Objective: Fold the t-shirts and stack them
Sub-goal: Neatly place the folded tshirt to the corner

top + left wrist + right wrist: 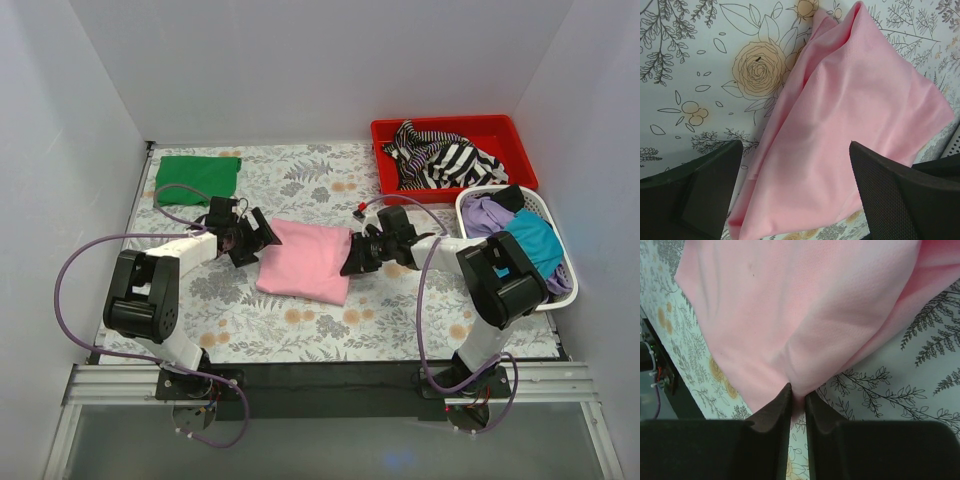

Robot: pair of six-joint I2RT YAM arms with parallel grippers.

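The pink shirt is lying folded in the middle of the counter (flowers and leaves all over it). The right tool is pinching its edge tight. The left tool is hanging over the other side with its fingers spread wide. The green shirt is sitting folded at the far left corner. A striped shirt is lying in the red bin, beside a white basket. Plain white walls are standing all around.
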